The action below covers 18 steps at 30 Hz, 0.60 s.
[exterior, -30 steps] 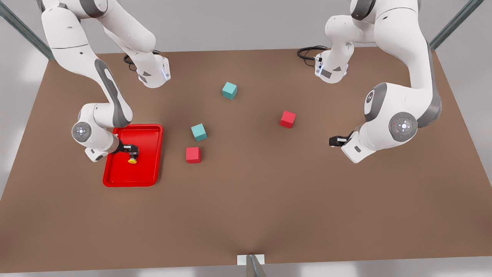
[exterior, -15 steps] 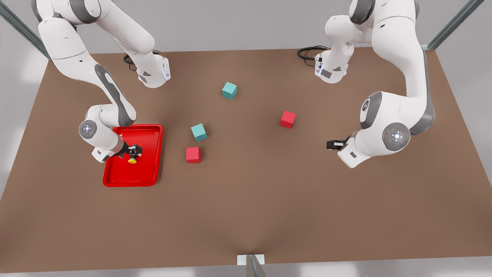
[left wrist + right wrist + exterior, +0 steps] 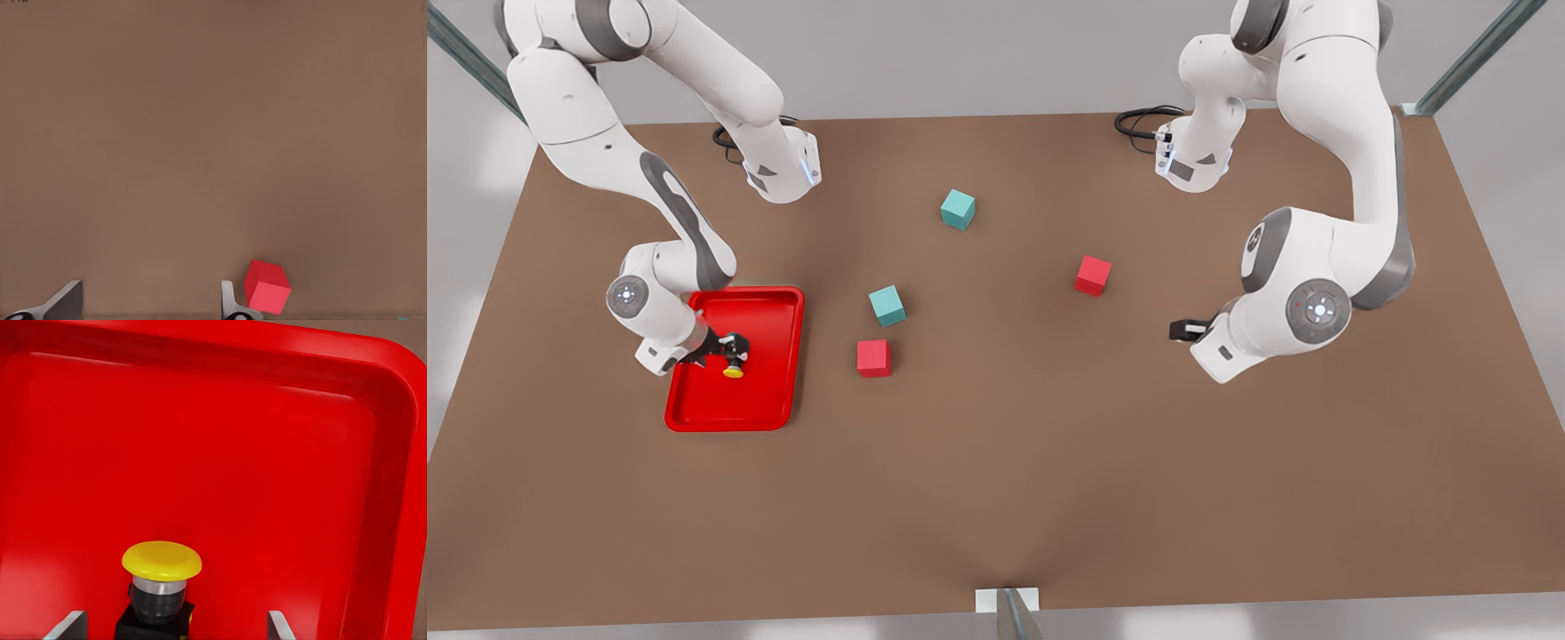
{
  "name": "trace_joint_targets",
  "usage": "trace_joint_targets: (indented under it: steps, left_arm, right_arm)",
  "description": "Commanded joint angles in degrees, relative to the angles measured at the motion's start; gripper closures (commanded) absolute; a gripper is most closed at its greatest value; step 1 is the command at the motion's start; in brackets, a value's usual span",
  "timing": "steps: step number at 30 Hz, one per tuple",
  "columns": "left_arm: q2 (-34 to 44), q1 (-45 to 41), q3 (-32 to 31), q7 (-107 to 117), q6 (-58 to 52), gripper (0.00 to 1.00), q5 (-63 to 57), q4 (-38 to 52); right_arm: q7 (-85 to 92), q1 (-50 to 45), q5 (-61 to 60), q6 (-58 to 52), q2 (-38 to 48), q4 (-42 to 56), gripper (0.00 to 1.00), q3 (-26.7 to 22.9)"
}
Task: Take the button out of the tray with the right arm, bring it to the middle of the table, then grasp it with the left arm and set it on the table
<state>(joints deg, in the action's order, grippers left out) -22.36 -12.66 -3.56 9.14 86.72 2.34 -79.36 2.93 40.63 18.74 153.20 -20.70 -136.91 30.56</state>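
The button [image 3: 734, 370], a yellow cap on a dark base, stands in the red tray [image 3: 765, 316] at the front view's left. My right gripper [image 3: 726, 348] reaches into the tray from its outer side. In the right wrist view the button [image 3: 161, 561] stands between the fingertips of the right gripper [image 3: 173, 621], which is open with a gap on each side of the base. The tray's floor [image 3: 267, 453] lies beyond. At the front view's right, my left gripper [image 3: 1183, 331] hovers over the table [image 3: 996, 462], open and holding nothing [image 3: 147, 301].
Two teal cubes [image 3: 958, 209] [image 3: 887, 305] and two red cubes [image 3: 873, 357] [image 3: 1093, 275] lie around the table's middle. One red cube [image 3: 267, 287] sits just beyond a left fingertip. Cables [image 3: 1138, 120] lie at the far edge.
The left arm has drifted toward the front view's left. The right arm's wrist has shifted a little over the tray's edge; the button has stayed where it was.
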Motion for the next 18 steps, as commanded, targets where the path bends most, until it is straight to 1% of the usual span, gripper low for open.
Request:
trace_joint_targets:
  steps: [1, 10, 13, 18]
  left_arm:
    - [0.1, 0.1, 0.0, 1.7, -0.4, 0.00, -0.3, 0.0]
    - [-0.1, 0.0, 0.0, 1.7, -0.1, 0.00, -0.3, -0.1]
    - [-0.2, 0.0, 0.0, 1.7, 0.0, 0.00, -0.3, 0.0]
    - [-0.2, -0.1, 0.0, 1.7, 0.0, 0.00, -0.3, 0.0]
  right_arm:
    - [1.9, 0.1, 1.0, 1.6, 0.0, -1.0, 0.00, 0.0]
    - [1.6, 0.1, 0.5, 2.6, 0.4, -3.6, 0.00, 0.1]
    - [-2.0, 0.1, 0.2, 2.9, 0.4, -4.1, 0.00, 0.1]
    - [-2.8, -0.5, -0.4, 3.0, 0.2, -4.3, 0.00, 0.0]
